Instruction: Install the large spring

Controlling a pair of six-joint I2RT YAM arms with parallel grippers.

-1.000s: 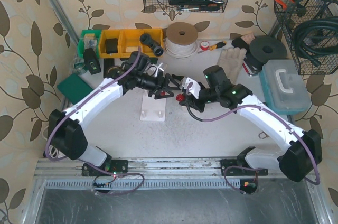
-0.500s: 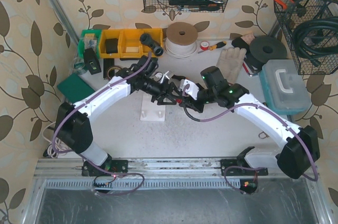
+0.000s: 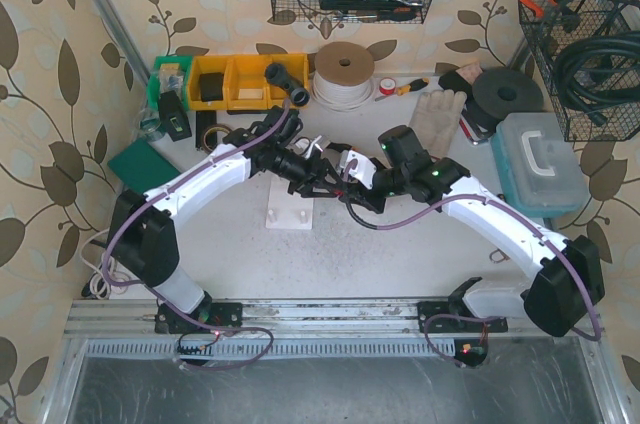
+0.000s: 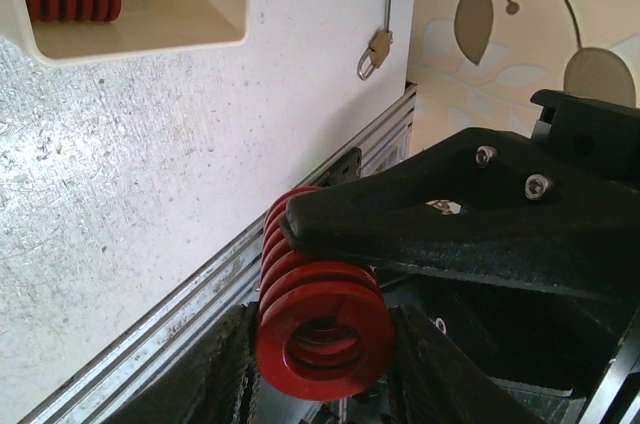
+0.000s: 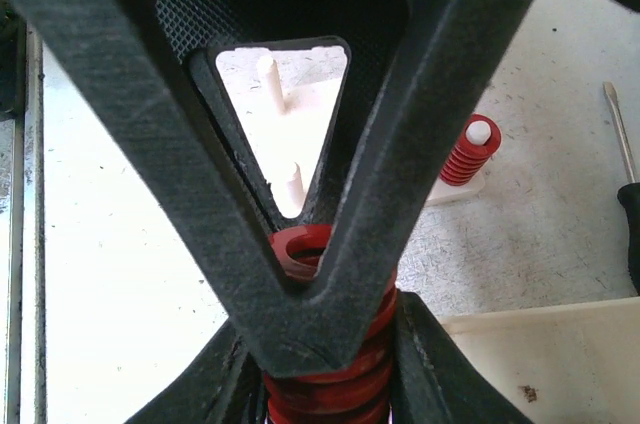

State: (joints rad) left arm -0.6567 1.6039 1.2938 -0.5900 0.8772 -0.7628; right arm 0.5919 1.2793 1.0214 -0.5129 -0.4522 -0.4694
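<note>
The large red coil spring point(image 4: 320, 319) hangs above the table point(image 3: 330, 264), mid-workspace, where both arms meet. The right hand point(image 5: 330, 379) pinches it by its flanks; the left hand point(image 4: 320, 369) brackets it crosswise, though whether those fingers press cannot be told. The spring's long axis runs roughly along the left fingers. The white plastic base with upright pegs point(image 3: 290, 212) lies below, toward the left arm's side, so that arm sits nearer.

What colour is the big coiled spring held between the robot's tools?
Red. The large spring is bright red all over, and it shows best in the left wrist view.
</note>
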